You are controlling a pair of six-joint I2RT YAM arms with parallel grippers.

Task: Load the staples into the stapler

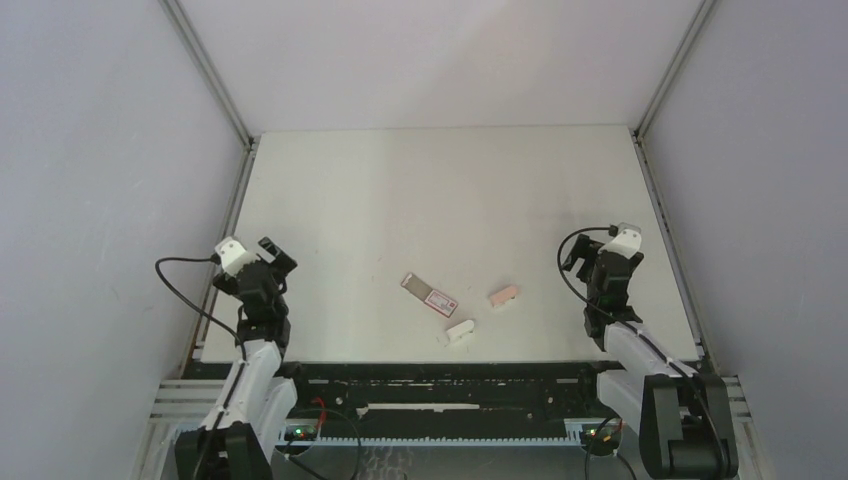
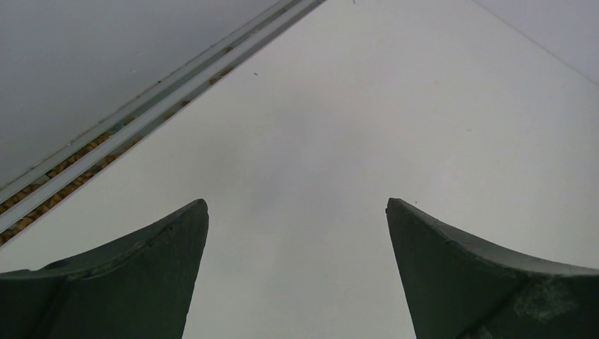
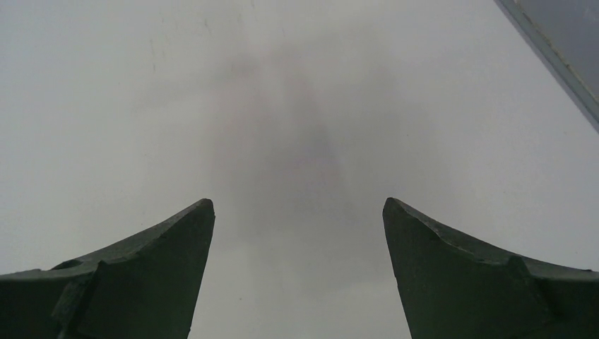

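Top view: 3 small things lie on the white table (image 1: 450, 190), near its near edge and a little right of the middle.

- A flat pink box (image 1: 428, 294) with a pale label lies at a slant, its far end pointing left. It looks like the staple pack.
- A small pink piece (image 1: 503, 296) lies just right of the box and apart from it.
- A small white piece (image 1: 460, 332) lies nearer to us, between the other 2 and touching neither.

We cannot tell at this size which of the 2 small pieces is the stapler.

The left gripper (image 2: 297, 205) sits at the left side of the table, well apart from all 3 things. Its 2 fingers (image 2: 169, 247) are spread wide, with only bare table between them. In the left wrist view the metal side rail (image 2: 141, 113) runs along the left.

The right gripper (image 3: 297, 203) sits at the right side, also well apart from the 3 things. Its fingers (image 3: 438, 247) are likewise spread wide, with nothing between them. In the right wrist view the edge rail (image 3: 558, 49) crosses the upper right corner.

Neither gripper touches anything.
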